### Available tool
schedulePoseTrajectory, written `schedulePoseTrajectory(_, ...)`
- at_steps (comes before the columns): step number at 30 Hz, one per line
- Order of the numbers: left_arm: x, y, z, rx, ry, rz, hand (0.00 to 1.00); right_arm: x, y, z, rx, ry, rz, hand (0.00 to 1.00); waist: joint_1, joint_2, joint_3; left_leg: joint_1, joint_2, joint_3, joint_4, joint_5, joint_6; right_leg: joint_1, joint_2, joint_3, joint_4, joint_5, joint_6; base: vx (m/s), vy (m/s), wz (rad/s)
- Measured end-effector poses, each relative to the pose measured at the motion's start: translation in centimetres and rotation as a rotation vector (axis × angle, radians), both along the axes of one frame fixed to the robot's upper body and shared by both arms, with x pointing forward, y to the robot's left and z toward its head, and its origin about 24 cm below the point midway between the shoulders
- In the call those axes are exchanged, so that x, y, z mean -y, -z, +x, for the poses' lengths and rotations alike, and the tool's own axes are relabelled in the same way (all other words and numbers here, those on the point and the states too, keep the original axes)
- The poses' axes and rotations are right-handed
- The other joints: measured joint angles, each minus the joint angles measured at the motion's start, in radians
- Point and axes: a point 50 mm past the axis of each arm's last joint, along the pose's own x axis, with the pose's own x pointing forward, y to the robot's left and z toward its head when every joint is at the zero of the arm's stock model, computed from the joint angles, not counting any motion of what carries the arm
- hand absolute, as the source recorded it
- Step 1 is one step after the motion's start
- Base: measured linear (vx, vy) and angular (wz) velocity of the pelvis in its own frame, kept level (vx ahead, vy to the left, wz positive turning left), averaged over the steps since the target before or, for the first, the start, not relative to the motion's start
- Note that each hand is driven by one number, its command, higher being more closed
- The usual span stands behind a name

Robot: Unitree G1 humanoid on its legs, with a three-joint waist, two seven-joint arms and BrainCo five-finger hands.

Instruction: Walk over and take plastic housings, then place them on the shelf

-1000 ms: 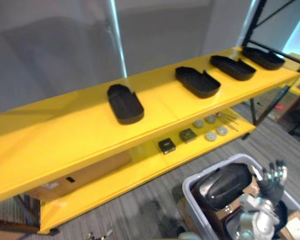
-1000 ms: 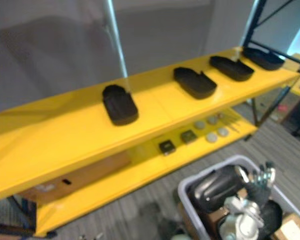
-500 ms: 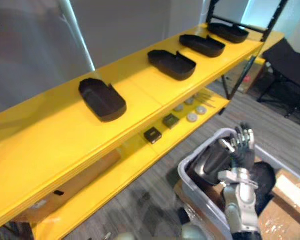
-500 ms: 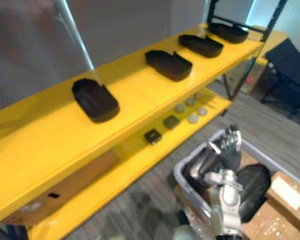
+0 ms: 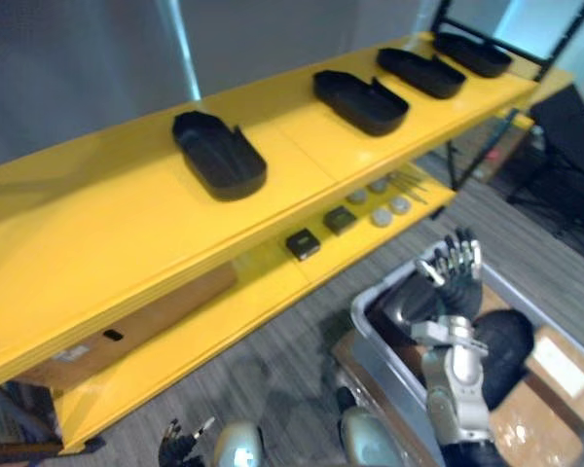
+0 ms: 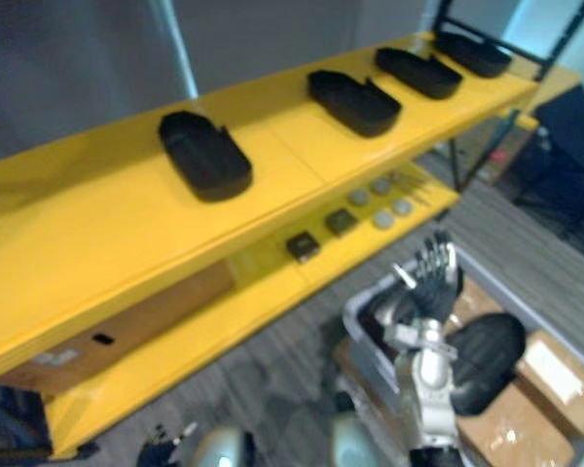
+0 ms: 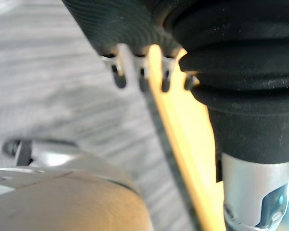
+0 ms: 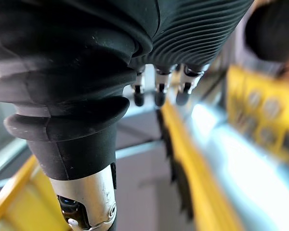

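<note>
Grey carpet is running under a yellow shelf (image 5: 97,224) whose top board is carrying four black housings (image 5: 219,156) in a row, each lying with its long axis across the board, front to back. Low on the robot's right a grey bin (image 5: 384,355) is sitting on a cardboard box, and a glossy dark housing (image 5: 401,304) is lying in it beside a second dark housing (image 5: 508,341). The right hand (image 5: 455,277) is hovering over the bin with its fingers straight and spread, pointing up towards the shelf and grasping nothing. The glossy dark housing is lying just below that palm, on its shelf side. Its long axis seems to be running slantwise from the bin's near corner towards the hand, though the hand is covering its far end. The left hand (image 5: 180,449) is hanging low, relaxed and empty, well apart from the bin. The right hand is therefore plainly the nearer one, and the pick is likely calling for it to tip down and close across the housing's short side. Bare board is lying to the left of the row for the set-down
</note>
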Motion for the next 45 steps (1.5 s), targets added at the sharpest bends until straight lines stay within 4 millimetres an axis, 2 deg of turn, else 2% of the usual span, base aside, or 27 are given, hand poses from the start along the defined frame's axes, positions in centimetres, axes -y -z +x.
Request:
schedulePoseTrajectory(2, -0.6, -0.3, 0.7, 0.010, -0.004, 0.032, 0.00, 0.3, 0.1, -0.3, -0.014, 0.036, -0.048, 0.00, -0.004, -0.008, 0.001, -0.002, 0.000, 0.023, -0.065, 0.055, 0.003, -0.001, -0.003, -0.034, 0.149, -0.105, -0.015, -0.09, 0.010, -0.40)
schedulePoseTrajectory(3, -0.7, -0.4, 1.0, 0.014, -0.002, 0.043, 0.00, 0.5, -0.1, -0.2, 0.002, 0.045, -0.051, 0.00, -0.002, -0.030, -0.008, -0.005, 0.000, 0.040, -0.095, 0.092, -0.009, 0.004, -0.023, -0.060, 0.216, -0.143, -0.021, -0.08, -0.058, -0.35)
schedulePoseTrajectory(4, -0.9, -0.4, 1.0, 0.011, 0.001, 0.050, 0.00, 0.5, -0.3, -0.1, 0.011, 0.050, -0.050, 0.00, -0.001, -0.032, -0.007, -0.008, 0.000, 0.048, -0.102, 0.102, -0.011, 0.007, -0.038, -0.076, 0.234, -0.153, -0.028, -0.11, -0.110, -0.39)
schedulePoseTrajectory(5, -1.3, -0.5, 0.9, -0.003, 0.017, 0.068, 0.00, 0.8, -0.6, 0.0, 0.027, 0.074, -0.051, 0.00, 0.008, -0.048, -0.007, -0.013, 0.000, 0.060, -0.100, 0.108, -0.020, -0.003, -0.047, -0.101, 0.222, -0.140, -0.013, -0.14, -0.081, -0.50)
schedulePoseTrajectory(6, -1.3, -0.2, 0.6, -0.033, 0.020, 0.064, 0.00, 1.3, -0.6, -0.1, 0.023, 0.103, -0.053, 0.00, 0.018, -0.044, -0.010, -0.012, -0.015, 0.050, -0.120, 0.105, -0.022, 0.002, -0.030, -0.130, 0.166, -0.115, 0.015, -0.12, -0.033, -0.69)
schedulePoseTrajectory(7, -1.2, 0.0, 0.1, -0.058, 0.022, 0.064, 0.00, 1.3, -1.0, 0.2, 0.040, 0.109, -0.049, 0.00, 0.030, -0.036, -0.012, -0.006, -0.012, 0.036, -0.156, 0.114, -0.015, 0.021, -0.011, -0.122, 0.087, -0.099, 0.022, -0.11, -0.020, -1.07)
schedulePoseTrajectory(8, -1.4, 0.3, -1.0, -0.095, 0.004, 0.060, 0.00, 1.1, -1.3, 0.5, 0.055, 0.106, -0.039, 0.00, 0.058, -0.020, -0.013, 0.012, 0.028, 0.080, -0.201, 0.150, -0.016, 0.056, 0.010, -0.105, 0.002, -0.084, -0.012, -0.13, -0.112, -1.21)
schedulePoseTrajectory(9, -1.7, 0.7, -2.7, -0.144, -0.013, 0.055, 0.00, 0.9, -1.7, 0.7, 0.079, 0.095, -0.039, 0.00, 0.053, -0.038, -0.022, 0.030, 0.031, 0.130, -0.245, 0.190, -0.026, 0.032, -0.054, -0.147, 0.187, -0.171, -0.090, -0.09, -0.155, -1.06)
schedulePoseTrajectory(10, -1.8, 0.8, -3.3, -0.164, -0.014, 0.054, 0.00, 0.8, -1.6, 0.7, 0.074, 0.093, -0.040, 0.00, 0.049, -0.047, -0.028, 0.032, 0.033, 0.145, -0.251, 0.202, -0.034, 0.040, -0.088, -0.160, 0.224, -0.185, -0.078, -0.07, -0.215, -0.78)
schedulePoseTrajectory(12, -2.4, 0.9, -5.0, -0.208, -0.020, 0.050, 0.00, 0.1, -1.4, 0.9, 0.060, 0.066, -0.050, 0.00, 0.071, -0.062, -0.037, -0.011, 0.081, 0.202, -0.183, 0.215, -0.054, 0.079, -0.172, -0.187, 0.203, -0.195, -0.062, -0.10, -0.328, -0.90)
schedulePoseTrajectory(13, -2.9, 0.7, -4.7, -0.190, -0.044, 0.049, 0.00, -0.5, -1.4, 1.3, 0.038, 0.037, -0.058, 0.00, 0.072, -0.071, -0.038, -0.089, 0.122, 0.200, -0.095, 0.214, -0.055, 0.081, -0.155, -0.211, 0.099, -0.217, 0.016, -0.15, -0.305, -0.85)
schedulePoseTrajectory(14, -2.7, 0.8, -4.6, -0.184, -0.045, 0.043, 0.00, -0.5, -1.3, 1.4, 0.034, 0.035, -0.060, 0.00, 0.073, -0.065, -0.034, -0.099, 0.131, 0.198, -0.089, 0.214, -0.055, 0.080, -0.146, -0.219, 0.079, -0.221, 0.021, -0.17, -0.288, -0.87)
schedulePoseTrajectory(15, -2.1, 0.9, -4.2, -0.160, -0.061, 0.021, 0.00, -0.5, -1.4, 1.7, 0.024, 0.029, -0.062, 0.00, 0.091, -0.037, -0.015, -0.114, 0.156, 0.191, -0.088, 0.214, -0.055, 0.088, -0.112, -0.217, 0.017, -0.223, 0.028, -0.14, -0.191, -0.94)
schedulePoseTrajectory(16, -1.1, 1.0, -3.7, -0.127, -0.093, -0.013, 0.00, -0.2, -1.3, 2.0, 0.013, 0.026, -0.069, 0.00, 0.096, -0.003, 0.008, -0.130, 0.168, 0.162, -0.098, 0.217, -0.057, 0.084, -0.084, -0.212, -0.055, -0.209, 0.063, -0.22, -0.237, -1.06)
schedulePoseTrajectory(17, 0.1, 1.2, -3.3, -0.100, -0.126, -0.056, 0.00, 0.4, -0.8, 2.2, -0.018, 0.030, -0.063, 0.00, 0.086, 0.027, 0.042, -0.129, 0.158, 0.099, -0.119, 0.219, -0.054, 0.078, -0.059, -0.181, -0.081, -0.184, 0.058, -0.20, -0.146, -0.85)
schedulePoseTrajectory(18, 0.5, 1.2, -3.4, -0.091, -0.144, -0.074, 0.00, 0.7, -0.1, 2.0, -0.052, 0.034, -0.064, 0.00, 0.088, 0.031, 0.045, -0.122, 0.142, 0.069, -0.149, 0.216, -0.058, 0.062, -0.055, -0.159, -0.087, -0.178, 0.057, -0.17, -0.062, -0.97)
schedulePoseTrajectory(19, 1.2, 1.3, -3.7, -0.072, -0.163, -0.100, 0.00, 1.4, 0.6, 1.5, -0.090, 0.058, -0.068, 0.00, 0.095, 0.037, 0.048, -0.093, 0.105, 0.027, -0.222, 0.213, -0.090, 0.029, -0.049, -0.116, -0.101, -0.180, 0.054, -0.11, -0.013, -0.91)
schedulePoseTrajectory(21, 1.3, 1.1, -3.4, -0.048, -0.145, -0.089, 0.00, 2.0, 0.9, 0.9, -0.100, 0.081, -0.068, 0.00, 0.087, 0.036, 0.064, -0.065, 0.081, 0.026, -0.274, 0.225, -0.110, 0.017, -0.059, -0.128, -0.125, -0.167, 0.052, -0.07, 0.007, -0.77)
schedulePoseTrajectory(24, 0.7, 0.8, -3.0, -0.021, -0.129, -0.057, 0.00, 2.8, 0.8, 0.2, -0.097, 0.114, -0.066, 0.00, 0.062, 0.019, 0.082, -0.053, 0.074, 0.022, -0.277, 0.228, -0.107, 0.030, -0.060, -0.127, -0.182, -0.099, 0.068, -0.02, 0.022, -0.33)
schedulePoseTrajectory(26, 0.7, 0.7, -2.3, -0.005, -0.119, -0.046, 0.00, 3.2, 0.6, 0.2, -0.081, 0.120, -0.033, 0.00, 0.054, 0.020, 0.083, -0.052, 0.068, 0.023, -0.276, 0.234, -0.130, 0.042, -0.064, -0.123, -0.228, -0.072, 0.077, 0.02, 0.050, -0.19)
schedulePoseTrajectory(29, 0.6, 0.4, -0.9, 0.028, -0.078, -0.041, 0.00, 3.2, 0.8, 0.8, -0.093, 0.105, -0.007, 0.00, 0.051, 0.030, 0.088, -0.052, 0.042, -0.027, -0.272, 0.237, -0.135, 0.078, -0.079, -0.128, -0.297, -0.010, 0.090, 0.08, 0.084, -0.15)
schedulePoseTrajectory(32, 0.7, -0.1, 0.8, 0.075, -0.050, -0.049, 0.00, 3.3, 0.5, 2.0, -0.089, 0.107, -0.008, 0.00, 0.053, 0.045, 0.098, -0.052, 0.016, -0.054, -0.272, 0.237, -0.135, 0.103, -0.102, -0.141, -0.329, 0.006, 0.106, 0.02, 0.083, 0.12)
schedulePoseTrajectory(35, 0.9, -0.6, 2.0, 0.117, -0.016, -0.050, 0.00, 3.9, -0.1, 5.2, -0.102, 0.132, -0.016, 0.00, 0.063, 0.057, 0.121, -0.054, 0.003, -0.084, -0.271, 0.236, -0.132, 0.132, -0.110, -0.169, -0.363, 0.032, 0.108, -0.05, 0.042, 0.22)
schedulePoseTrajectory(36, 1.0, -0.8, 2.5, 0.136, -0.007, -0.050, 0.00, 4.5, -1.2, 7.4, -0.109, 0.154, -0.017, 0.00, 0.080, 0.060, 0.138, -0.063, 0.000, -0.100, -0.269, 0.235, -0.131, 0.139, -0.111, -0.183, -0.382, 0.044, 0.105, -0.12, 0.025, 0.20)
schedulePoseTrajectory(38, 1.1, -0.9, 2.8, 0.145, -0.001, -0.055, 0.00, 5.3, -2.7, 9.3, -0.095, 0.170, -0.029, 0.00, 0.104, 0.060, 0.156, -0.074, -0.002, -0.107, -0.266, 0.235, -0.131, 0.138, -0.110, -0.188, -0.396, 0.057, 0.103, -0.13, 0.014, 0.09)
schedulePoseTrajectory(40, 1.6, -0.7, 2.8, 0.132, 0.003, -0.078, 0.00, 7.0, -6.0, 11.9, -0.059, 0.198, -0.052, 0.00, 0.128, 0.080, 0.177, -0.109, -0.008, -0.140, -0.239, 0.236, -0.129, 0.140, -0.113, -0.216, -0.407, 0.067, 0.102, -0.11, 0.010, 0.26)
schedulePoseTrajectory(45, 2.7, -0.4, 2.7, 0.118, 0.034, -0.118, 0.00, 9.9, -10.6, 14.2, -0.043, 0.306, -0.099, 0.00, 0.176, 0.120, 0.193, -0.148, -0.028, -0.192, -0.232, 0.247, -0.121, 0.137, -0.125, -0.269, -0.408, 0.074, 0.104, -0.05, 0.020, 0.32)
